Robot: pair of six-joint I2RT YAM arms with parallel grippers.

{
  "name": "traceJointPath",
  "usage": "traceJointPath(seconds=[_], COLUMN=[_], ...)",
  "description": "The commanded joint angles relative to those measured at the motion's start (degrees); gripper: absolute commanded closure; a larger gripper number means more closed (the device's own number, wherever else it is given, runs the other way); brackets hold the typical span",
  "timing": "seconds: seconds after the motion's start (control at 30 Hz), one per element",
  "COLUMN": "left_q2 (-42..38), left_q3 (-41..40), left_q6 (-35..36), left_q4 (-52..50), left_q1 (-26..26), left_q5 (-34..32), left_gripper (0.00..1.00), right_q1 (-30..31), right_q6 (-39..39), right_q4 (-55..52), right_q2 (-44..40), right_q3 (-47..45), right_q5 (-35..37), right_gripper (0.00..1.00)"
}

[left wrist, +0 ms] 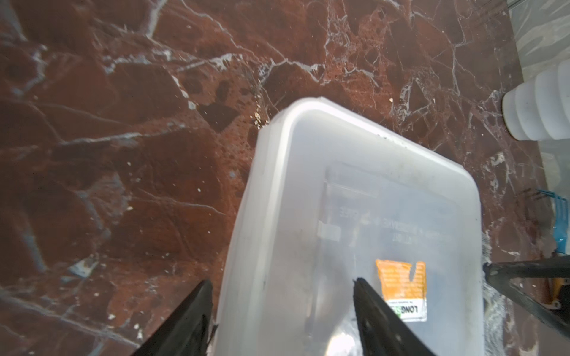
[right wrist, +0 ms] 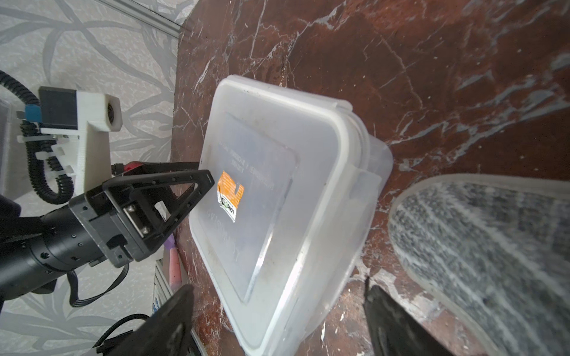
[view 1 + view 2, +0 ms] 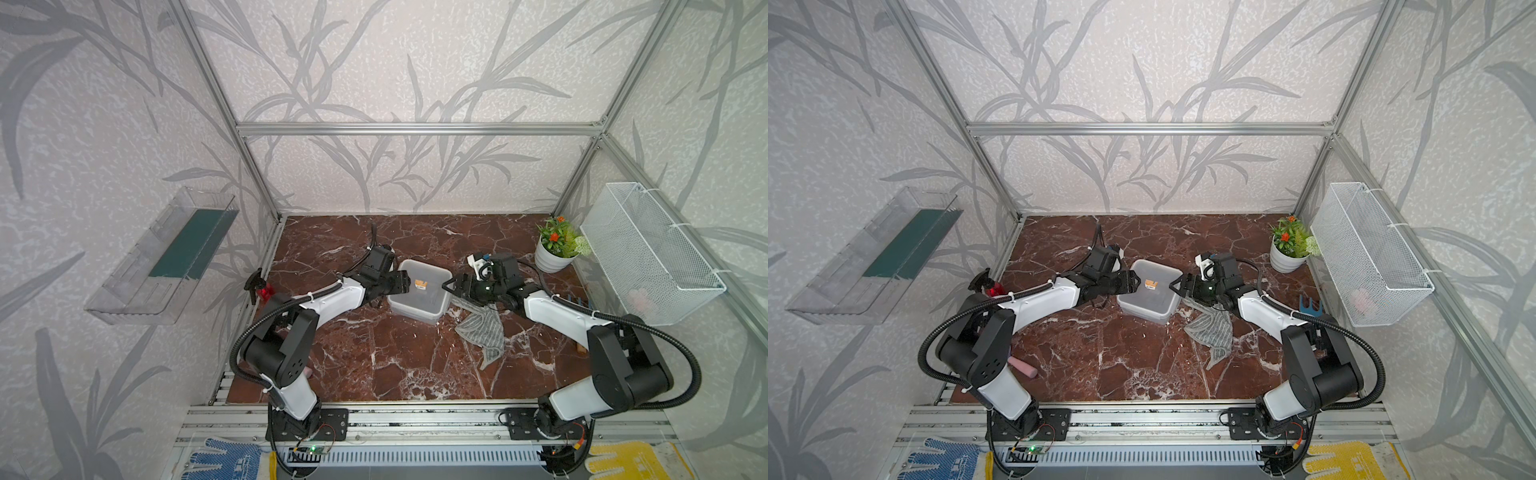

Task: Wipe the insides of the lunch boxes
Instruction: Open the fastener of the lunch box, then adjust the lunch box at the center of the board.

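1. Centrally on the red marble desk (image 3: 365, 357) sit the lunch boxes (image 3: 419, 309), seemingly nested, with an orange sticker (image 1: 401, 277) on the closed lid.
2. Left fingers (image 1: 191, 317) stand spread, straddling one rim and clamping nothing.
3. Right fingers (image 2: 391, 320) gape wide at the opposite side, empty.
4. A grey striped cloth (image 3: 484, 332) lies just beside the boxes, under the right arm.

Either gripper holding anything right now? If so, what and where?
Nothing is held: left gripper open, jaws straddling one wall of the lunch boxes; right gripper open at the opposite side. The cloth lies loose on the table.
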Motion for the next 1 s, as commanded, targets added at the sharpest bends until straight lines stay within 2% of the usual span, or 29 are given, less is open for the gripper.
traceJointPath(seconds=[0.0, 0.13, 0.17, 0.37, 0.63, 0.83, 0.97], left_q2=[1.7, 2.2, 2.3, 3.1, 1.3, 0.8, -0.5], left_q3=[-3.5, -4.5, -4.7, -7.5, -12.7, -15.3, -16.2], left_q6=[-0.4, -2.0, -1.9, -3.5, -8.6, -12.0, -12.9], left_q4=[-8.1, -4.6, -4.4, 0.9, 8.1, 12.6, 13.1], left_q1=[0.1, 1.9, 2.3, 4.2, 4.2, 4.2, 4.1], left_q5=[4.1, 9.7, 10.3, 18.0, 21.1, 22.7, 22.7], left_gripper=[0.21, 0.16, 0.16, 0.18, 0.24, 0.28, 0.34], right_q1=[-0.3, -0.3, -0.2, -0.1, 2.0, 2.0, 2.0], right_q6=[0.1, -1.1, -3.5, -7.1, -8.4, -7.8, -7.0], right_q4=[-1.0, -6.2, -8.2, -16.0, -20.4, -20.0, -17.7], right_q2=[-1.3, -0.8, -0.6, 1.3, 7.2, 7.3, 7.5], right_q3=[-0.5, 2.0, 3.0, 7.8, 11.8, 10.4, 9.4], right_q5=[-1.1, 0.7, 1.7, 4.8, 4.4, 5.7, 5.0], right_gripper=[0.09, 0.08, 0.08, 0.07, 0.07, 0.07, 0.06])
